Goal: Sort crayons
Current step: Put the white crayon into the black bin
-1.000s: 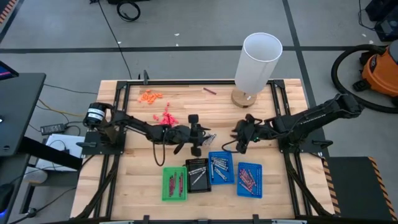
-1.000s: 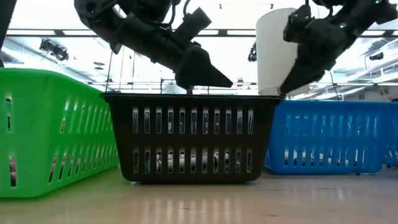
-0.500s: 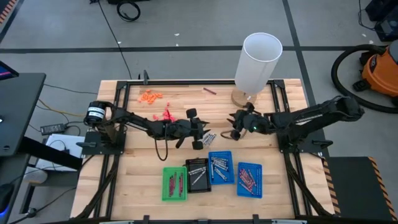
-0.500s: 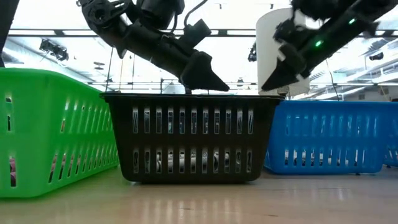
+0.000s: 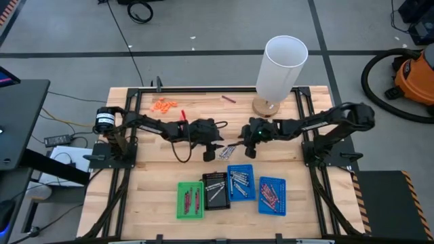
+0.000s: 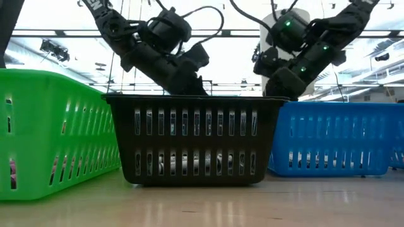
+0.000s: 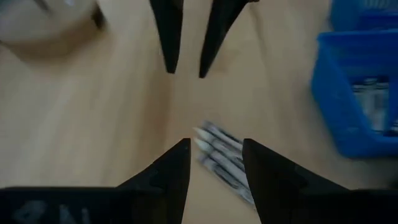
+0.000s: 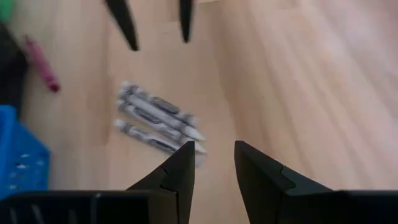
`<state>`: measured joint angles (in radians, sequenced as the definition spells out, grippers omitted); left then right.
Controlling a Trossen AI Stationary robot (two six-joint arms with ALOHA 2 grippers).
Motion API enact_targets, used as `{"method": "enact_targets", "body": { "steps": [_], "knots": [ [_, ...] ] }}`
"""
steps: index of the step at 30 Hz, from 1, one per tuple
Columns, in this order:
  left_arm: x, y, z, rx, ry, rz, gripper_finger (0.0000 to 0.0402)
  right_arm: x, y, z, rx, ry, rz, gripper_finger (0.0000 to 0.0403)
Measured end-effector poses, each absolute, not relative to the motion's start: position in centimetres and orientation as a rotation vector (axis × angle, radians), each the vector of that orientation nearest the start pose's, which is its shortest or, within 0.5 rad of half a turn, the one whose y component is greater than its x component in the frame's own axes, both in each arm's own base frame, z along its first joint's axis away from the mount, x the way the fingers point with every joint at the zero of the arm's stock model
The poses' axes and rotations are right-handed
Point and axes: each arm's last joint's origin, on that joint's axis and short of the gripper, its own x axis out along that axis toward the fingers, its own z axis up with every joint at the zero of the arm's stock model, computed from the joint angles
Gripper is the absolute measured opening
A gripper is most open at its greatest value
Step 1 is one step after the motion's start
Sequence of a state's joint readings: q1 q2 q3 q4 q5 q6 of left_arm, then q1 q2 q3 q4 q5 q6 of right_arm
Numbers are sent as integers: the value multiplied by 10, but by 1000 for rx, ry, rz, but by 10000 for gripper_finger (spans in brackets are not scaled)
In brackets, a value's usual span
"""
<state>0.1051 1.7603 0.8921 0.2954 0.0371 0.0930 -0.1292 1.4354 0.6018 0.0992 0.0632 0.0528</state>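
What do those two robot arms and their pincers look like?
Both arms are dark, jointed and slim, trailed by looping black cables. The left arm has a round silvery part at its base; the right arm shows small green lights. Each gripper has two black, tapering, pointed fingers.

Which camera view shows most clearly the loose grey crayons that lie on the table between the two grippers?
The right wrist view: the grey crayons lie side by side, nearly unhidden. The left wrist view shows them partly behind that gripper's finger. The high view shows only a small grey cluster. The low view hides them behind the baskets.

Silvery grey crayons (image 8: 155, 119), blue tray (image 5: 241, 181)
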Motion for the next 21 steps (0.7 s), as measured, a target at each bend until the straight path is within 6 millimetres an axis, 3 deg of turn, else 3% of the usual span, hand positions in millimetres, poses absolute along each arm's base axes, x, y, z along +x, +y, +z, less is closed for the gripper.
{"method": "enact_targets", "body": {
  "steps": [5, 15, 21],
  "knots": [
    [349, 32, 154, -124, 662, 33, 156, 270, -34, 152, 52, 765, -102, 121],
    [355, 1, 143, -201, 629, 293, 155, 274, -25, 156, -25, 708, -253, 121],
    [362, -7, 123, -265, 596, 350, 155, 276, -10, 157, -52, 625, -267, 121]
  ]
}}
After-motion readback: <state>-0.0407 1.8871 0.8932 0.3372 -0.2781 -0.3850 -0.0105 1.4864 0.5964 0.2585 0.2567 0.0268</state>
